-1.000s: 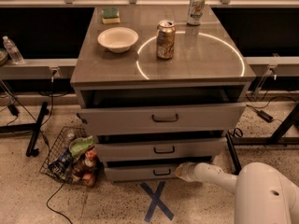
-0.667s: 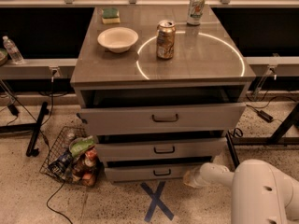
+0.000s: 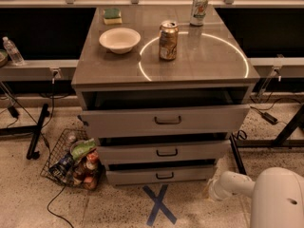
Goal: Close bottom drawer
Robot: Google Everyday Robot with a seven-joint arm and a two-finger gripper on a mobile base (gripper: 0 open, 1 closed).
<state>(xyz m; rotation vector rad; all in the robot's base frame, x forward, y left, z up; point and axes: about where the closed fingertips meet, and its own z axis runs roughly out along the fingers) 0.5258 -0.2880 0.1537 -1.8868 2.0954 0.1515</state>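
Observation:
The bottom drawer (image 3: 137,176) is the narrowest grey front of three, low on the cabinet, with a small dark bar handle (image 3: 165,175). It stands slightly out, with a dark gap above it. My white arm comes in from the lower right. The gripper (image 3: 212,190) sits low near the floor, just right of the bottom drawer's right front corner. It is hard to tell whether it touches the drawer.
The middle drawer (image 3: 199,151) and top drawer (image 3: 213,118) also stand partly out. On the cabinet top are a bowl (image 3: 119,39), two cans (image 3: 168,41) and a sponge (image 3: 112,15). A wire basket (image 3: 71,160) of items sits left on the floor. A blue tape X (image 3: 160,204) marks the floor in front.
My arm and gripper have moved right along the bottom drawer's front, from near its middle-right to beyond its right corner. The drawers look much the same.

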